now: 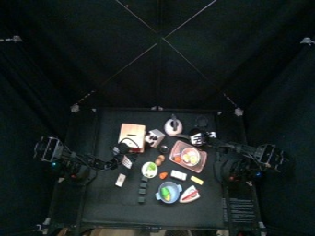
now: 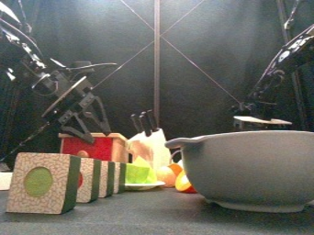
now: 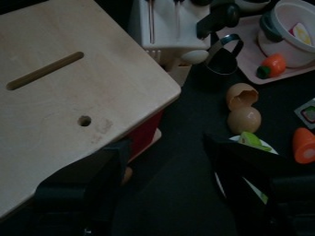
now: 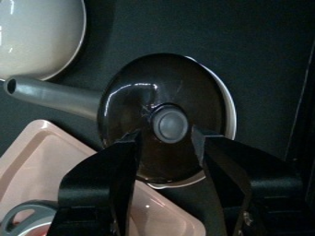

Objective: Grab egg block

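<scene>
A row of picture blocks (image 2: 73, 179) stands at the table's front left; the nearest face shows a green circle. I cannot tell which block bears the egg. Small white blocks (image 1: 121, 182) lie near the left arm in the top view. My left gripper (image 3: 167, 184) is open and empty, hanging over the edge of the red box's wooden top, with two brown egg pieces (image 3: 244, 107) ahead of it. My right gripper (image 4: 167, 157) is open, its jaws standing on either side of a black lid (image 4: 185, 92) and close to its knob.
A large grey bowl (image 2: 252, 167) stands at the front right. A pink tray (image 4: 50, 171), a white bowl (image 4: 37, 37) and a grey handle lie by the lid. Carrots (image 3: 274, 64), a red box (image 2: 92, 145), a knife block (image 2: 145, 124) and plates (image 1: 169, 192) crowd the middle.
</scene>
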